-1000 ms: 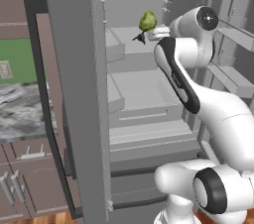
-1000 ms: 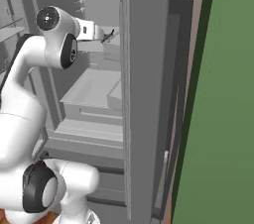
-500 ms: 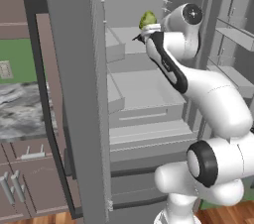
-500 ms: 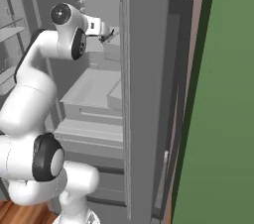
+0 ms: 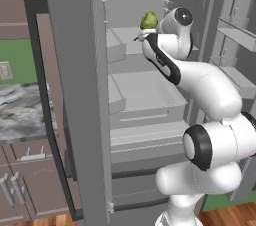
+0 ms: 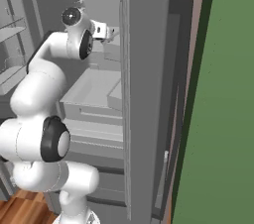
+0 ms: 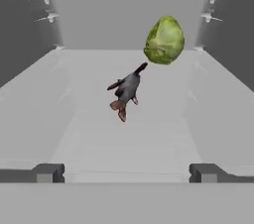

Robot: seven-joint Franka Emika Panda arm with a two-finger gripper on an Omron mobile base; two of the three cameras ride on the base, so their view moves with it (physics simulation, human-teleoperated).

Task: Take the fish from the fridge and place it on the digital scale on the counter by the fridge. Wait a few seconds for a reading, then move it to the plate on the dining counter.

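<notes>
Green wall (image 6: 223,119) to the right, wood floor (image 5: 235,215) below, brown cabinets (image 5: 30,180) with silver handles at left

- Upper shelf (image 7: 89,134) of the open fridge (image 5: 75,95): a pale grey, flat surface running back to the rear wall, with grey side walls on both sides.
- On this shelf lies a small dark grey fish (image 7: 126,90) with brownish fins, around the middle of the shelf.
- Just behind the fish, touching its far end, stands a green, leafy round vegetable (image 7: 164,40); it is the olive-green lump on the shelf in the left base view (image 5: 148,20).
- Below the upper shelf are further pale grey shelves and drawers (image 5: 145,95).
- Left of the fridge, a marble counter (image 5: 20,115) tops brownish cabinet fronts.
</notes>
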